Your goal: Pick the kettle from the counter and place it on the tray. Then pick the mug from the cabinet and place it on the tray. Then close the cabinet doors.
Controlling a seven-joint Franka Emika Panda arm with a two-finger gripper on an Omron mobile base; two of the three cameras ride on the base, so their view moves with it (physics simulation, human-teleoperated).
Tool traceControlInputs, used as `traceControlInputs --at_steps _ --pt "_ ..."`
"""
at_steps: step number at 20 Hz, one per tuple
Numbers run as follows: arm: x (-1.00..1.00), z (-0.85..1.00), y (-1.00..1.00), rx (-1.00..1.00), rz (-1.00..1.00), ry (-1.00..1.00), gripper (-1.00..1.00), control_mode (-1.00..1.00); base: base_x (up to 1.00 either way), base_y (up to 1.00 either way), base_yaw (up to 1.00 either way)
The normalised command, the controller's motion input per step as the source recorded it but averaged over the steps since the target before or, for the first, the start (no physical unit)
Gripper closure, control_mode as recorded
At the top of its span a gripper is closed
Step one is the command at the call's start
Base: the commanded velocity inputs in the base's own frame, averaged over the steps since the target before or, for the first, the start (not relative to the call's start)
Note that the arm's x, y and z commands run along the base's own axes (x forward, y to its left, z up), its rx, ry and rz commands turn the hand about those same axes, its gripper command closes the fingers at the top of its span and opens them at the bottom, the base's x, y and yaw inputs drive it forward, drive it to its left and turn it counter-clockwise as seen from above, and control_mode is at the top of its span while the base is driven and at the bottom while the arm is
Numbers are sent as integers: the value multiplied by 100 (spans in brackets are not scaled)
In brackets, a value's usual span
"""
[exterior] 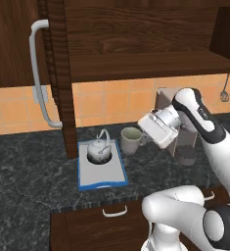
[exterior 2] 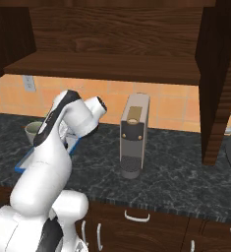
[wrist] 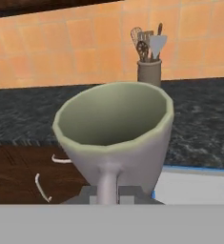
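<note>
**Mug held beside the tray, kettle already seated**

Nearest the lens in the hand view, the gripper [wrist: 108, 194] is sitting at the bottom centre of the frame with its jaws clamped on the loop handle of the mug [wrist: 114, 131], whose open mouth is filling the middle of the picture. Behind it, in the upper right, a utensil holder [wrist: 149, 71] is standing on the counter [wrist: 199, 119] before the orange tiled wall, and a corner of the tray [wrist: 192, 186] is showing at the lower right.

In the left base view, the mug [exterior: 130, 140] is hanging at centre frame, just right of the tray [exterior: 102, 172], with the white arm [exterior: 204, 127] reaching in from the right. The kettle [exterior: 99, 147] is resting on the tray's far end. At upper left, one of the cabinet doors [exterior: 57, 73] is standing open, baring the cabinet [exterior: 146, 63] shelf.

In the right base view, a coffee machine [exterior 2: 133, 135] is standing on the counter at centre.
</note>
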Motion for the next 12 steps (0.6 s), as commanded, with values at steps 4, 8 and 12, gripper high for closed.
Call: traceControlInputs --at_steps 4,8,12 --pt "29 -92 68 4 17 0 100 -100 0 0 0" --pt "40 -87 47 5 7 0 100 -100 0 0 0" --pt "40 -50 12 11 0 -3 100 -100 0 0 0"
